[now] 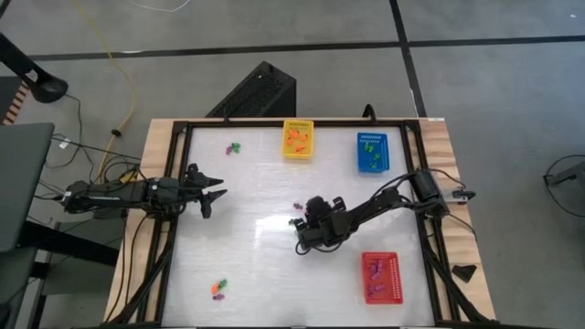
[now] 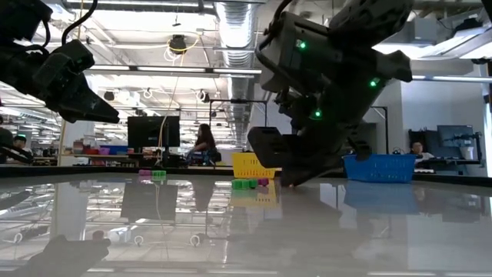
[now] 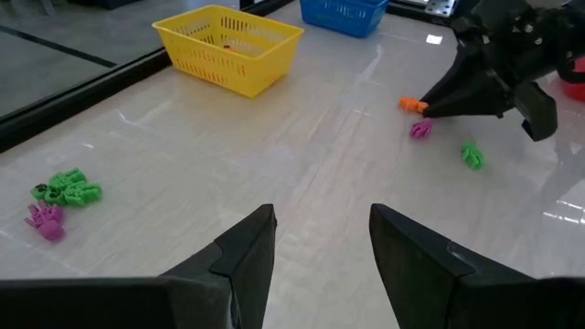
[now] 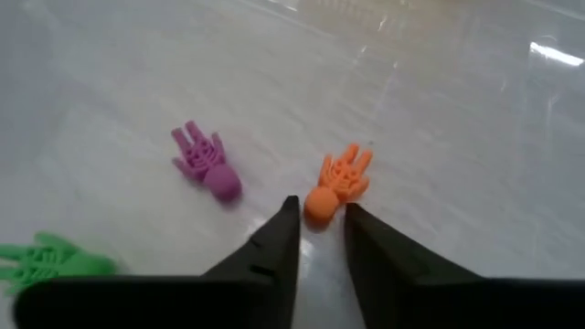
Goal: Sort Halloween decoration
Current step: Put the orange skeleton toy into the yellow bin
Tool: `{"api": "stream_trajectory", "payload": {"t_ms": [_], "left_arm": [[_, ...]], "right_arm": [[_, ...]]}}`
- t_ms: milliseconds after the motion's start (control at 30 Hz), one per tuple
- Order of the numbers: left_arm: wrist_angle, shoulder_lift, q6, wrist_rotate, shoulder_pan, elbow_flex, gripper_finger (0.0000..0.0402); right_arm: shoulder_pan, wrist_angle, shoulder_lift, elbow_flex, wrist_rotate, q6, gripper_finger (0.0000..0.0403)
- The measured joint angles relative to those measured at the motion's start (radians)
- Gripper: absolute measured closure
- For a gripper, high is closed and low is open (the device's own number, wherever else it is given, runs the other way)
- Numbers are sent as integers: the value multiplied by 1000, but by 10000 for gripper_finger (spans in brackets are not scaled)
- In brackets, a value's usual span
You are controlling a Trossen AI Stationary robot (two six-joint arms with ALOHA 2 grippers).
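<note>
The right tool (image 4: 319, 228) stood narrowly parted, its tips at an orange trinket (image 4: 338, 183) on the worktop (image 4: 457, 137); the left tool (image 3: 320, 242) hung partly open.

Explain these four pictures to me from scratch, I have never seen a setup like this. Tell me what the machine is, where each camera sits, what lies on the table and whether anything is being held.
This is a robot with two dark arms at a white table, each ending in a two-finger gripper. One picture looks straight down, one looks level across the tabletop, and two come from cameras on the wrists.

The left gripper waits above the table's left side, fingers open and empty. The right gripper is down at the middle, its tips on either side of a tiny orange skeleton, not clearly gripping it. A purple skeleton and a green skeleton lie beside it.

Further trinkets lie in small clusters elsewhere. A yellow basket, a blue basket and a red basket already hold a few.
</note>
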Motion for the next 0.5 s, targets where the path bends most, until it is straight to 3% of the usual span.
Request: {"api": "stream_trajectory", "payload": {"t_ms": [267, 500], "left_arm": [[0, 0, 0, 0, 0, 0, 233], [0, 0, 0, 1, 0, 0, 233]], "right_arm": [[-17, 8, -9, 0, 14, -66, 384], [-71, 18, -120, -1, 8, -214, 375]]}}
